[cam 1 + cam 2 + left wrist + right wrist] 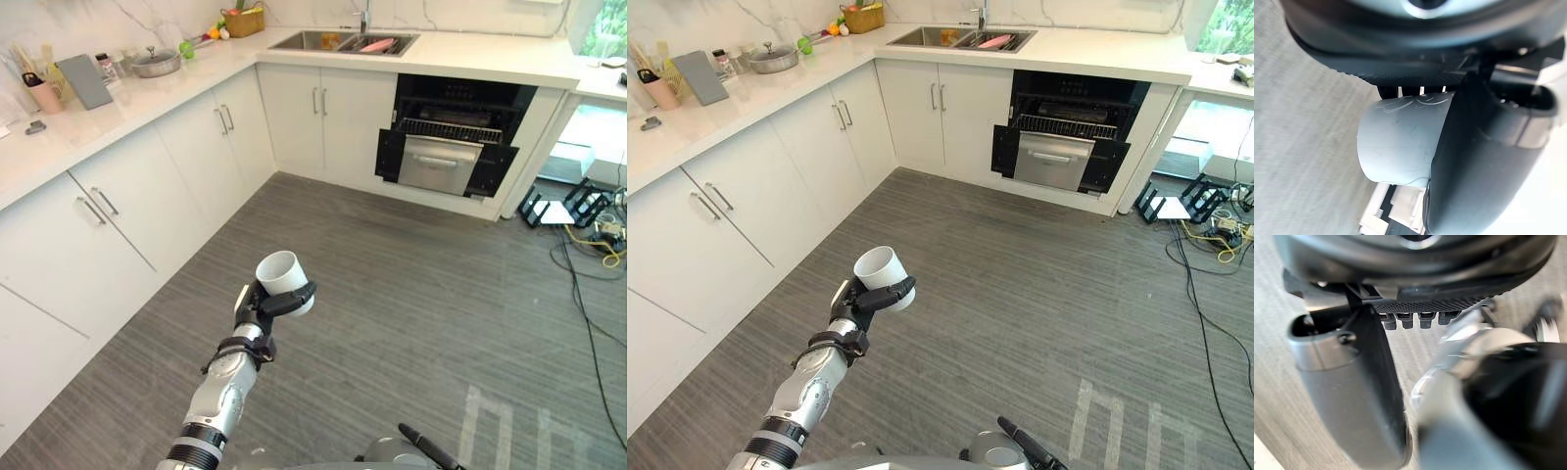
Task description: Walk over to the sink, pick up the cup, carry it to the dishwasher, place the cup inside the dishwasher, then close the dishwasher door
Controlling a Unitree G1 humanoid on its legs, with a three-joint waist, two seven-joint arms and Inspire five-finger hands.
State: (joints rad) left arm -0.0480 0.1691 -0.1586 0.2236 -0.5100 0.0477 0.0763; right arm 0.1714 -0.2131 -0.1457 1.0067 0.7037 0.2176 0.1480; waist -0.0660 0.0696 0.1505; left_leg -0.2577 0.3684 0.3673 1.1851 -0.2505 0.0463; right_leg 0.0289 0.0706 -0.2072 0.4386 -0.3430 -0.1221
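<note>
Mid-carry: cup [284, 272] mouth-up, gripped by curled fingers and thumb of left hand [255, 307], out on open floor well short of open dishwasher [446, 147]; next, probably walk closer, then set inside.

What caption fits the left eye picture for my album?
The left robot hand holds a white cup, with the dishwasher open ahead.
</note>
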